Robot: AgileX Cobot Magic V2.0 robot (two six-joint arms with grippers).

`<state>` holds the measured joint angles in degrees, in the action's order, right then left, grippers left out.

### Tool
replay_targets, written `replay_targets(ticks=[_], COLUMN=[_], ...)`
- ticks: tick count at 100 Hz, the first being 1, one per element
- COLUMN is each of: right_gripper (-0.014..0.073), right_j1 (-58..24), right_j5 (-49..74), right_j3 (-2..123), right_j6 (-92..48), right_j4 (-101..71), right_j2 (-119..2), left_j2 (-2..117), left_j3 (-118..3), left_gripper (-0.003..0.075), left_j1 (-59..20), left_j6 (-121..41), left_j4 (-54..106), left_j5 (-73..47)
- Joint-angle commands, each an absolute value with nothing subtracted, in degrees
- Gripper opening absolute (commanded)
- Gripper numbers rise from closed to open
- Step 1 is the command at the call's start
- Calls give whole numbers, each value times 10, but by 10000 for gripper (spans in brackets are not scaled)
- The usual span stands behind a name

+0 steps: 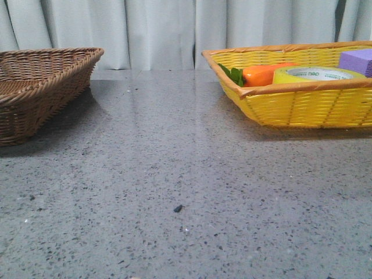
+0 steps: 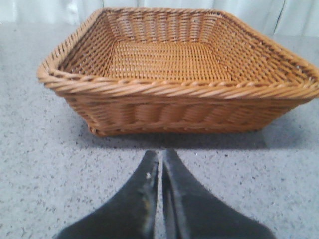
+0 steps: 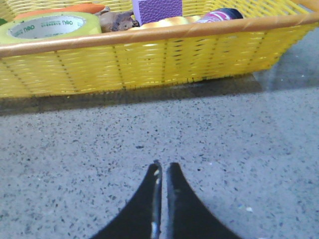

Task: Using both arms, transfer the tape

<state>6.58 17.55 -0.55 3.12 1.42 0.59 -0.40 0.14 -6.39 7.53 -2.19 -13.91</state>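
Nothing is grasped yet: the tape (image 1: 314,74) lies in the yellow basket (image 1: 302,107) beside the carrot (image 1: 264,74). Both the right pincer (image 3: 163,172) and left pincer (image 2: 160,159) are pressed together, empty. Next, the right should likely open and reach into that basket.

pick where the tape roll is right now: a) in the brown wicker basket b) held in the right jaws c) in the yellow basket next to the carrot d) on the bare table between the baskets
c: the tape lies inside the yellow basket, right beside the carrot; the brown basket shows nothing inside, and both sets of jaws are closed on nothing over the table.
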Motion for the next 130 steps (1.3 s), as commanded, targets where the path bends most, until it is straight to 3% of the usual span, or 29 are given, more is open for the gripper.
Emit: replay_targets(ticks=[1,16,41,81,100,130], right_gripper=[-74,-74,-74,-74,-74,-74], right_j1=[69,69,69,67,67,67], right_j5=[111,32,7,90,-14,145], right_j3=[-18,-18,-16,122,143,301], right_j6=[30,30,30,30,30,30], right_j4=[13,13,0,-27,-26,5], right_j2=[17,17,17,-87,-138,-283], left_j2=[-20,-20,-20,58,113,182], left_j3=[8,8,7,-104,-158,-211], left_gripper=[-20,-20,-21,-21,-21,-21], left_j1=[-64,-64,-64,-64,-64,-64], left_j6=[78,78,78,78,78,78], left_j4=[-17,-17,-17,-17,-17,-17], left_j5=[-75,-50,-14,-26,-18,-18])
